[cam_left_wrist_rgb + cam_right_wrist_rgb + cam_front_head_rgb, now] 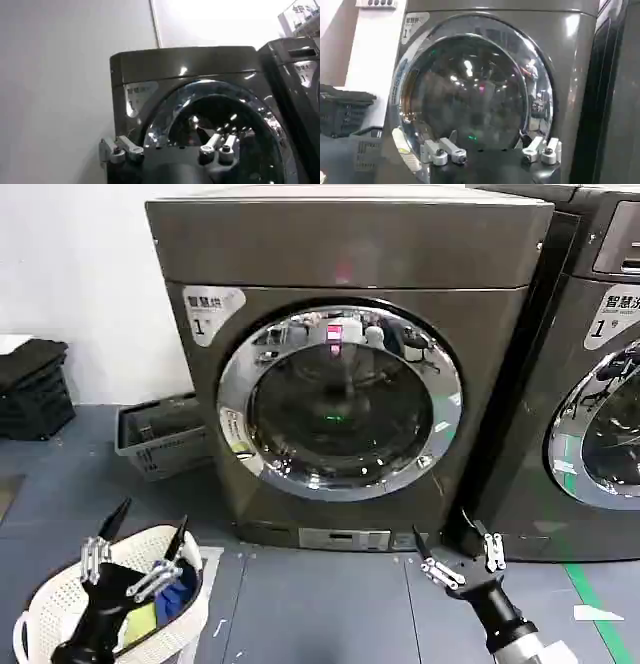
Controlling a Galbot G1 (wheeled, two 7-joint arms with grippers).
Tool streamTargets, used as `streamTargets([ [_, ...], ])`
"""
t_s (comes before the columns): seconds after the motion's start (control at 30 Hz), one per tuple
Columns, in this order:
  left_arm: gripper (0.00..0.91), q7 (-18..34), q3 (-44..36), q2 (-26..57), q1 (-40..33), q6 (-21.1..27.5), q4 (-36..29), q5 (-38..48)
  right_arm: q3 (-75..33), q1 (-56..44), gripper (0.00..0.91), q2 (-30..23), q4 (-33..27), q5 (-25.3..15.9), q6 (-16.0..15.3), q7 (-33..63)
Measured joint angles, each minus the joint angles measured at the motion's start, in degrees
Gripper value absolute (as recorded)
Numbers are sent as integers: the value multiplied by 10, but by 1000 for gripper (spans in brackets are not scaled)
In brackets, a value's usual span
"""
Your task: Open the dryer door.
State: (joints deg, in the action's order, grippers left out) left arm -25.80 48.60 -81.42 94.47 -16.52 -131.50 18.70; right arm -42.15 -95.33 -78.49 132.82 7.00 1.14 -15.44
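Observation:
The dryer door [340, 399] is a big chrome ring around dark glass, lying flush and closed on the front of the bronze-grey dryer [350, 244]. My right gripper [442, 529] is open, low in front of the machine's bottom right corner and apart from the door. My left gripper [152, 519] is open too, hanging at the lower left over a white basket, well short of the machine. From the right wrist, the door [470, 90] stands close behind the open right gripper [487, 142]. In the left wrist view, the door [215, 125] sits farther off beyond the open left gripper [167, 137].
A white laundry basket [50, 604] with clothes sits under my left arm. A grey crate [150, 439] stands on the floor left of the dryer, with dark stacked items [30, 389] beyond. A second, darker machine [600, 384] stands close on the right.

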Motion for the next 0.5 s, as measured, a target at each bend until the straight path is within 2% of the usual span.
streamTargets([
  [0.5,907,0,0,5,0,1,-3,0,17,34,907,30,-20,27,-14,32],
])
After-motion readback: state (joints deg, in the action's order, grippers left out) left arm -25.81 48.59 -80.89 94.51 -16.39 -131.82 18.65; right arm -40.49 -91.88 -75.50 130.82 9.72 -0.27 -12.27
